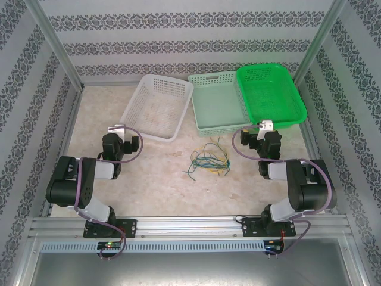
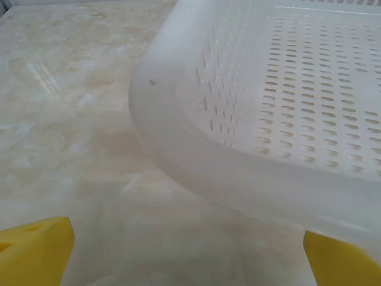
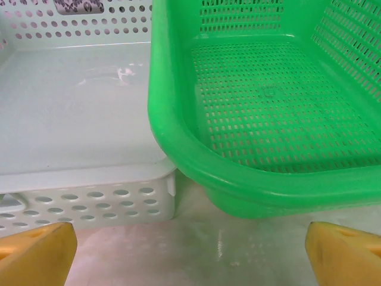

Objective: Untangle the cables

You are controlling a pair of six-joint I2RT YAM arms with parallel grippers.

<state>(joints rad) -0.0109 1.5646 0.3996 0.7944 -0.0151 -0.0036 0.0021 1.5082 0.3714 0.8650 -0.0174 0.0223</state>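
Two arms face the far baskets, the tangle untouched between them: the cables (image 1: 208,159) — thin yellow, blue and dark green strands — lie in a loose knot on the marble-patterned table (image 1: 155,173), mid-table and just near of the pale mint tray (image 1: 217,104); the left gripper (image 1: 117,128) faces a corner of the white basket (image 1: 156,107), its yellow fingertips (image 2: 36,253) spread wide and holding nothing; the right gripper (image 1: 264,126) points at the seam between the pale mint tray and the green basket (image 1: 271,95), its fingertips (image 3: 37,255) likewise wide and empty; the knot sits nearer than either set of fingers and inward of both — to the left gripper's right, to the right gripper's left; its bulk runs roughly left to right, with one loop reaching far; the right arm looks the closer, and either would have to swing toward the near side to reach it.
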